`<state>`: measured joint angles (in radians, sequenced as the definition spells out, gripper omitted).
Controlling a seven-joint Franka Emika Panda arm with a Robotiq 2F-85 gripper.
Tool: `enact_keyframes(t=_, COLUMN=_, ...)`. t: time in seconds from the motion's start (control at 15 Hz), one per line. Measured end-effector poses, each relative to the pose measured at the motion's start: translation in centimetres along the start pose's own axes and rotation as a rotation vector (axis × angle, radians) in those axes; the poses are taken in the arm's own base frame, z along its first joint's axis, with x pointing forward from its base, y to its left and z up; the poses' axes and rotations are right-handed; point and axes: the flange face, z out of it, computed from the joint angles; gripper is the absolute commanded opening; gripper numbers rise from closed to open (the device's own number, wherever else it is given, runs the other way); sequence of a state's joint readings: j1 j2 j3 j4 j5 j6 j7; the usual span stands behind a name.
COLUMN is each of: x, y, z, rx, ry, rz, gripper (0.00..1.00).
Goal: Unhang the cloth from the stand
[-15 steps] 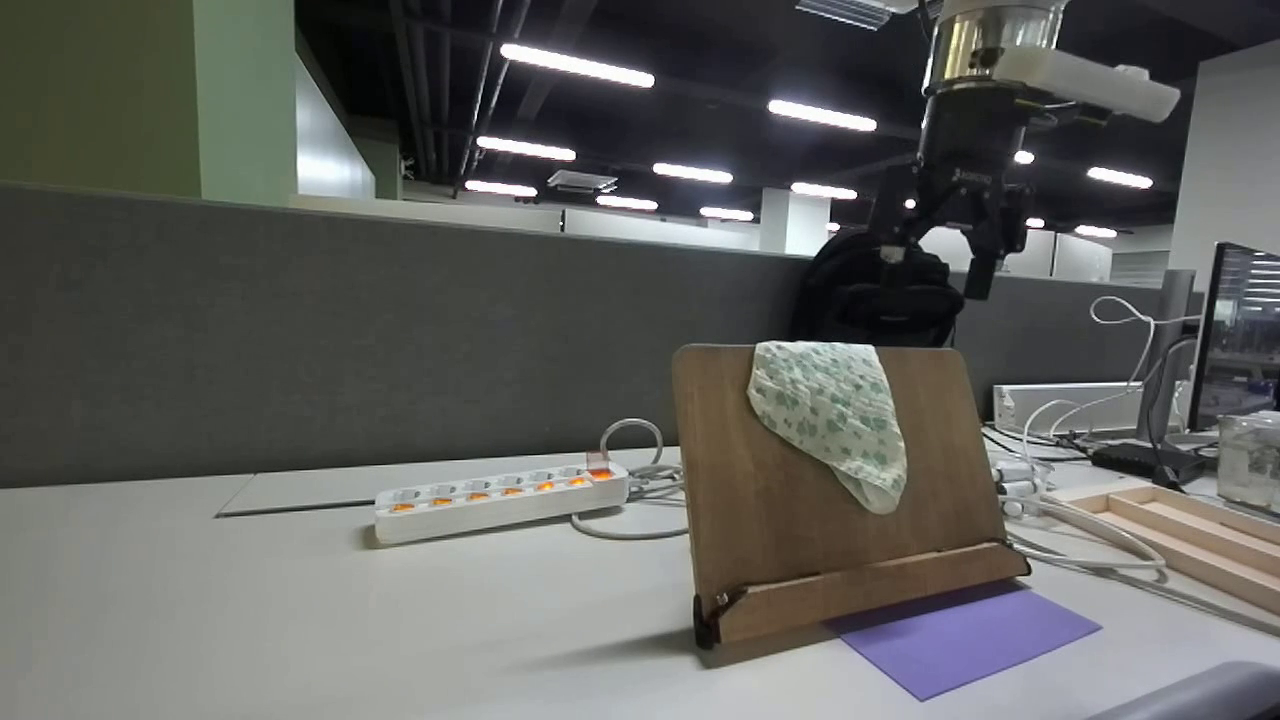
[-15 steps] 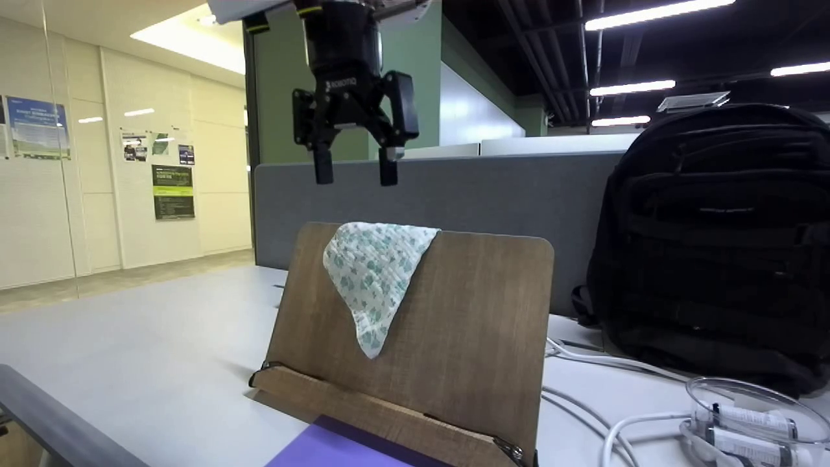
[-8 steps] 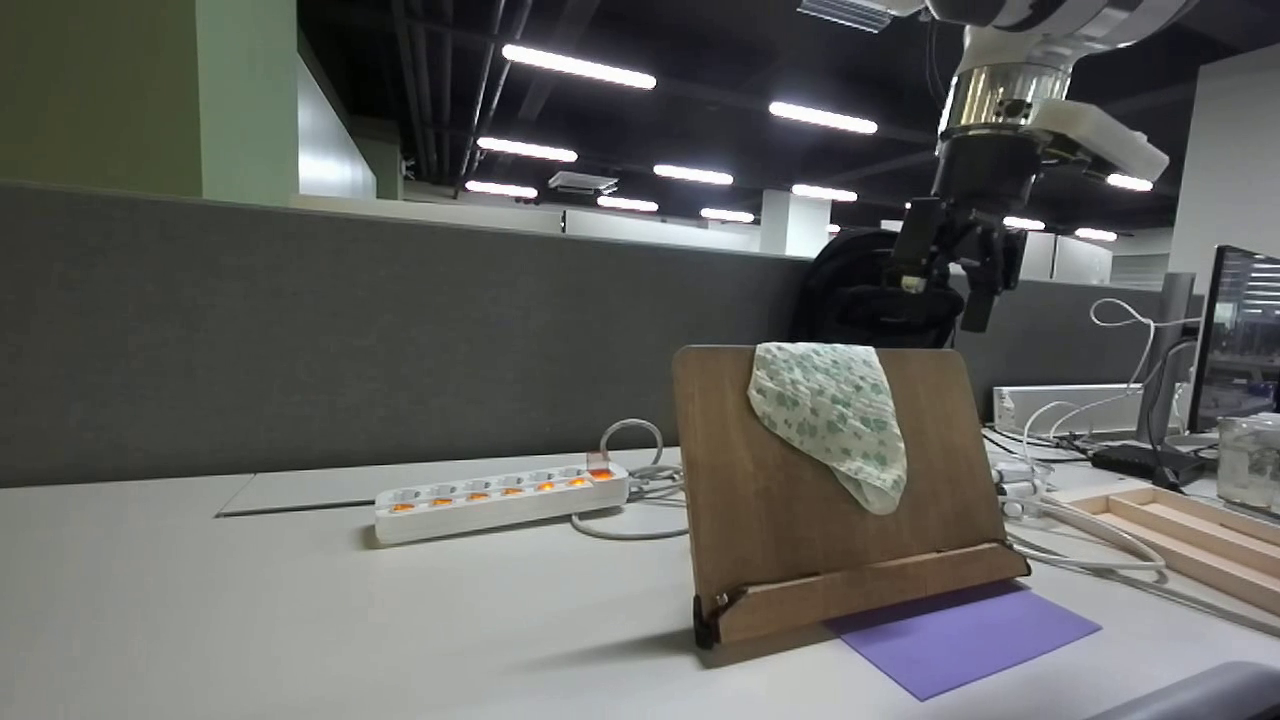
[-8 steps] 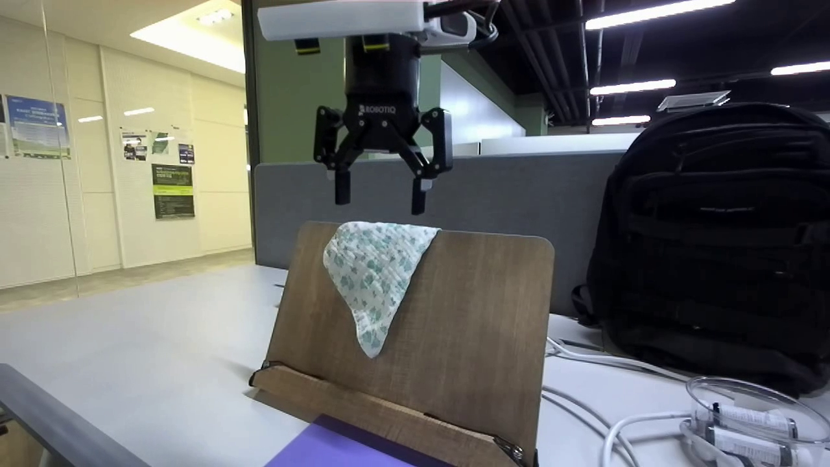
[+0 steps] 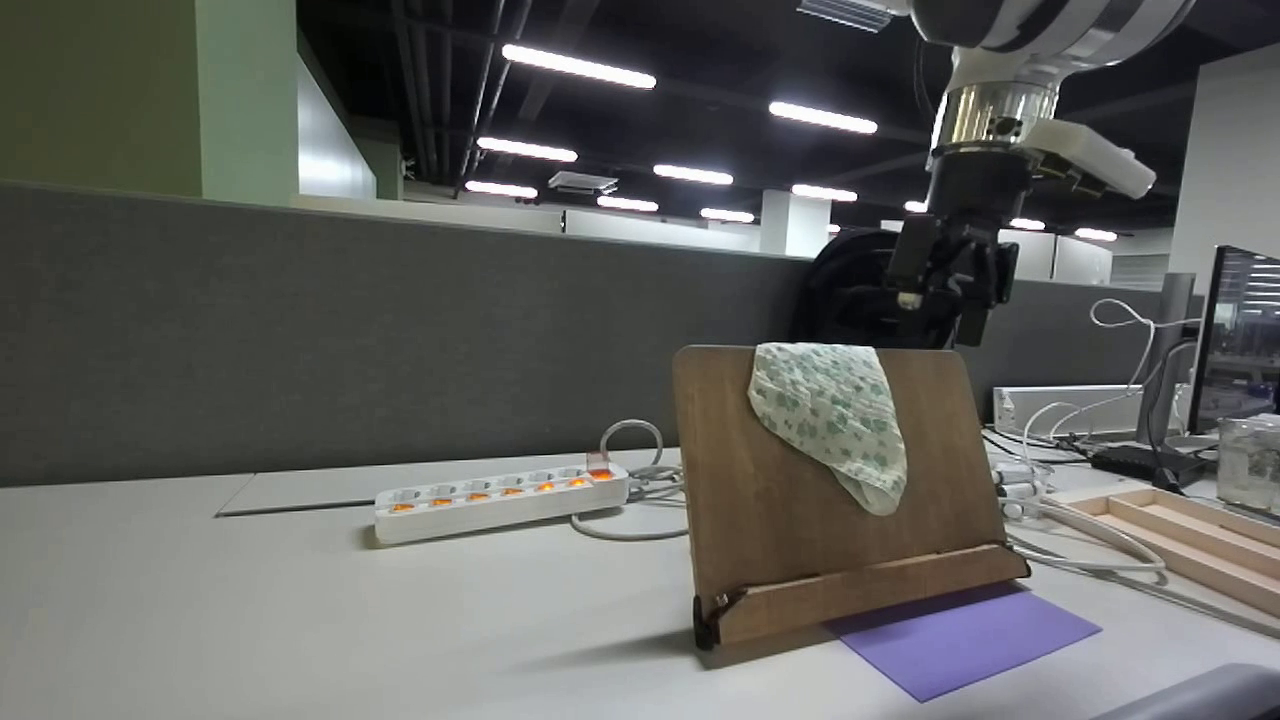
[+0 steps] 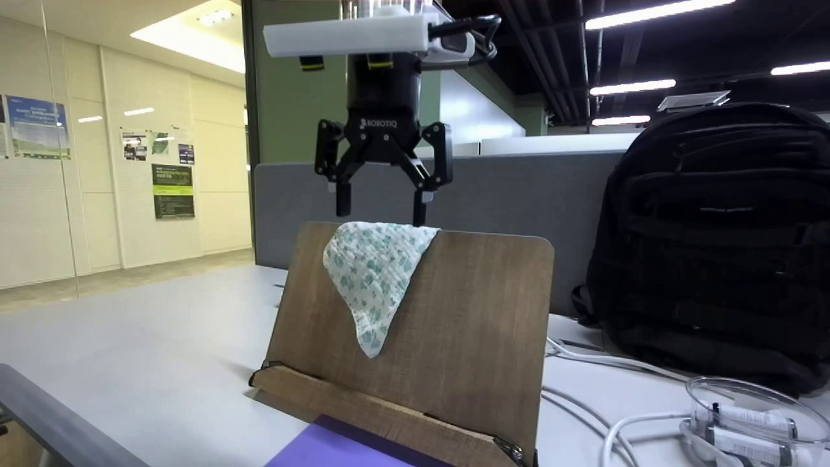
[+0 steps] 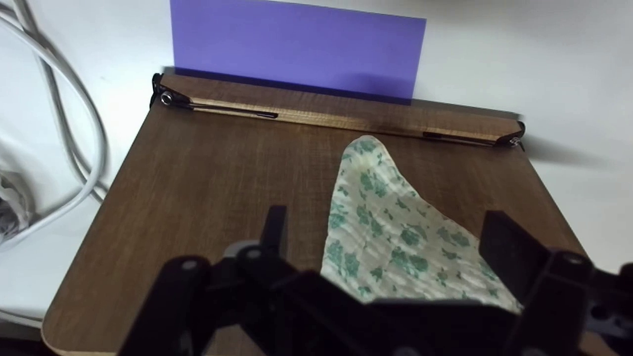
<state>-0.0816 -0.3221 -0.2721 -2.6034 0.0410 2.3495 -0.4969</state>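
the far end of the green-print cloth (image 6: 373, 279), behind the wooden book stand (image 6: 480, 305), is hidden in both exterior views; whether a fingertip (image 6: 419, 211) touches its top fold cannot be told. in the wrist view the robotiq gripper (image 7: 388, 232), blurred, runs off the bottom and covers part of the cloth. how far the purple sheet (image 7: 296, 44) reaches under the stand is hidden. the robot arm (image 5: 1000, 110) is cut off above in both exterior views, the backpack (image 6: 720, 259) at right in an exterior view. print on the vials (image 6: 755, 418) is too small to read.
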Motion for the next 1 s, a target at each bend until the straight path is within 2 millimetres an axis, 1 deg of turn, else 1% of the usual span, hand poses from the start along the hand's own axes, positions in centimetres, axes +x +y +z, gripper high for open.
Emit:
enact_keyframes(t=0.2, x=0.9, y=0.6, z=1.6, rx=-0.014, ry=-0.014, rz=-0.026, gripper=1.00)
enact_keyframes(t=0.47, x=2.8, y=1.4, z=3.5, rx=-0.055, ry=0.001, rz=-0.080, gripper=1.00)
enact_keyframes(t=0.6, x=4.0, y=1.2, z=4.3, rx=-0.075, ry=0.009, rz=-0.115, gripper=1.00)
enact_keyframes(t=0.8, x=5.7, y=0.5, z=5.4, rx=-0.085, ry=0.021, rz=-0.168, gripper=1.00)
enact_keyframes(t=0.87, x=6.2, y=0.2, z=5.7, rx=-0.084, ry=0.024, rz=-0.184, gripper=0.81)
enact_keyframes(t=1.0, x=6.7, y=-0.2, z=5.8, rx=-0.076, ry=0.031, rz=-0.200, gripper=0.67)
